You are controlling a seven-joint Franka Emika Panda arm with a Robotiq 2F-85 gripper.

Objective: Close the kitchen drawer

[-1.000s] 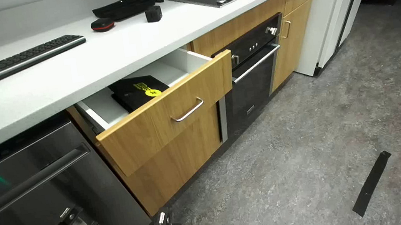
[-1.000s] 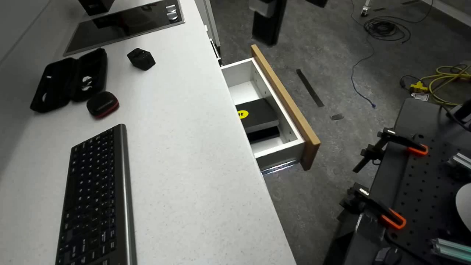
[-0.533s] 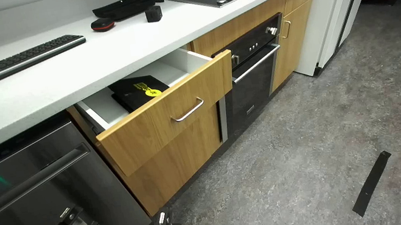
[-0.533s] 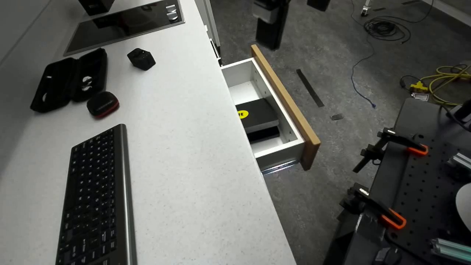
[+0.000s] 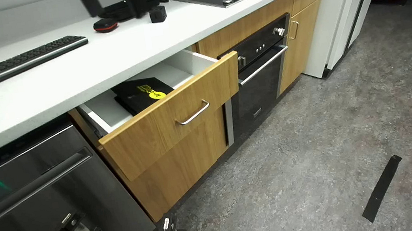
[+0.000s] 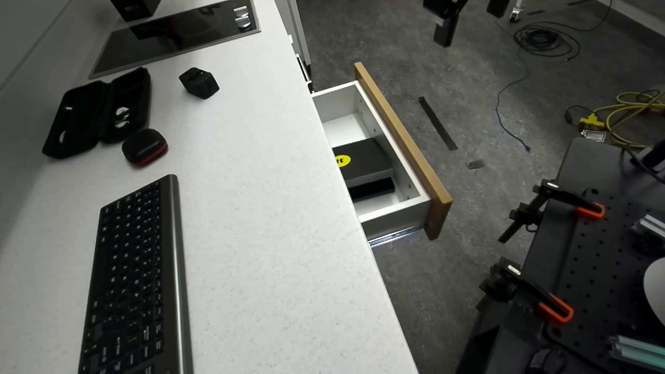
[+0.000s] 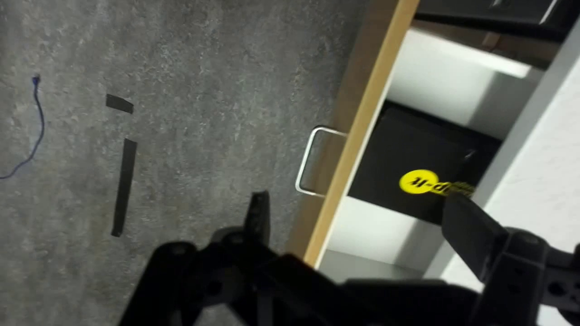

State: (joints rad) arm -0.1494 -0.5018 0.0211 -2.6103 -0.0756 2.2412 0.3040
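While wide agape, the gripper [image 7: 357,194] well above the kitchen drawer [image 5: 168,112].

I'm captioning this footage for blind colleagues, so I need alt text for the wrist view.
An open kitchen drawer with a silver handle holds a black box with a yellow logo. The robot's claw, open and holding nothing, shows at the bottom; grey floor fills much of the left.

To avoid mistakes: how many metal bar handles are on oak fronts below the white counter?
3: open oak kitchen drawer, far closed oak drawer, oak door beneath it; others may be unseen.
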